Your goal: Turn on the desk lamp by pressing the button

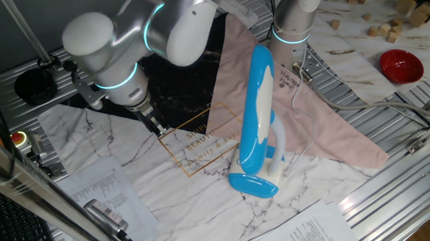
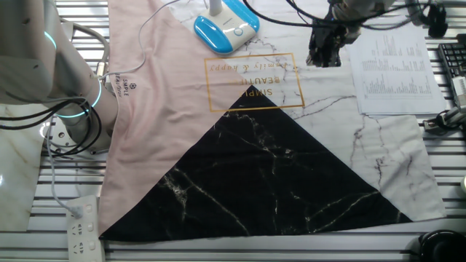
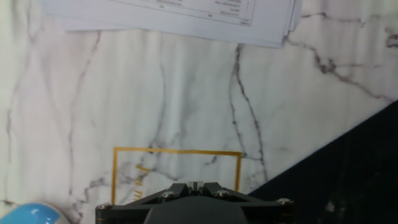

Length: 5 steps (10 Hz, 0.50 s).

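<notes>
1. The lamp stands on the marble-patterned cloth covering the desk, its blue base near one edge of the cloth, just beside the gold printed square.
2. The button appears to be a small mark on the white top of the base.
3. The end effector hovers above the cloth near the gold square's corner, apart from the base and touching nothing.
4. Its fingers are together.
5. Risk: pressing off-centre could skid the light base, since it rests on loose cloth.
6. Risk: the lamp's tall head leans over the base, so a low approach from that side could knock it over.
</notes>
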Motion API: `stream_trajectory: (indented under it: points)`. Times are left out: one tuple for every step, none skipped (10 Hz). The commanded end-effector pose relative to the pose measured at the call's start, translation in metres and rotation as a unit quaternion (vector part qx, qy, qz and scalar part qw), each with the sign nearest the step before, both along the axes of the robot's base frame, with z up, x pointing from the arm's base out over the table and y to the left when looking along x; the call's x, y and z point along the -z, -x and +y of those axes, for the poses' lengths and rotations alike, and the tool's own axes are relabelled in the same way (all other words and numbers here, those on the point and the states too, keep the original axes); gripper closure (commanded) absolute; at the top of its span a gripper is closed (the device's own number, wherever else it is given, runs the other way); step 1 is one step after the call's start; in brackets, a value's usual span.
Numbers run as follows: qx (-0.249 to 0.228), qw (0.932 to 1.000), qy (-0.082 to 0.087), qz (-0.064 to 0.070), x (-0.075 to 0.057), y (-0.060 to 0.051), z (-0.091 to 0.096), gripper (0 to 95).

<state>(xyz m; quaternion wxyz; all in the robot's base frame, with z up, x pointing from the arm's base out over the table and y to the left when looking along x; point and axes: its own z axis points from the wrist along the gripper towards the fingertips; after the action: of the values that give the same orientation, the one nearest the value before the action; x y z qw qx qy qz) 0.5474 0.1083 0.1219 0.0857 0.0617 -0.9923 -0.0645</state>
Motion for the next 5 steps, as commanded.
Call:
stream_trajectory:
  points:
    - [0.022, 0.9968, -0.077, 0.011, 0.004, 0.001, 0.008, 95.0]
    - [0.031, 0.9953, -0.090, 0.016, 0.007, 0.003, 0.014, 95.0]
    - [0.038, 0.9943, -0.097, 0.022, 0.009, 0.006, 0.018, 95.0]
    - [0.043, 0.9923, -0.113, 0.026, 0.009, 0.010, 0.020, 95.0]
    - [0.054, 0.9874, -0.145, 0.032, 0.009, 0.014, 0.021, 95.0]
